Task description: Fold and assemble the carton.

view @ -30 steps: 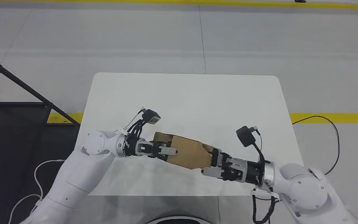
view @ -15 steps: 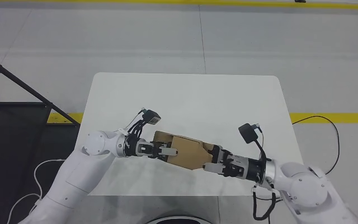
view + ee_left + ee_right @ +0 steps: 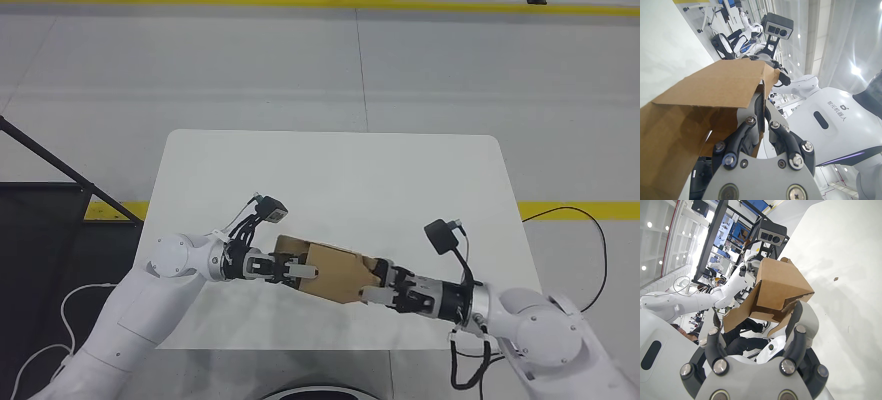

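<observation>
Presently, the following are recorded.

Item 1: carton, brown corrugated card, partly formed. It is held off the table above the table's near half, between the two grippers. Its long axis is laid from the robot's left to its right, with the right end slightly nearer the robot. In the right wrist view the carton is seen as an open-ended sleeve. The flaps at the end facing that camera are splayed outward and unfolded, and one corner is ragged.

Item 2: left gripper, placed at the carton's left end. In the left wrist view the left gripper is seen with its jaws closed on the thin edge of one carton wall. The card is pinched between the two dark pads, and the rest of the carton extends away from the camera.

Item 3: right gripper, placed at the carton's right end. In the right wrist view the right gripper is seen with its jaws spread wide. The loose flaps of the open end are placed between the fingers. One finger is set just beside the ragged corner, though whether it touches cannot be told. The other finger is kept apart from the card.

Item 4: small brown scrap, noted on the white table surface, apart from the carton.
</observation>
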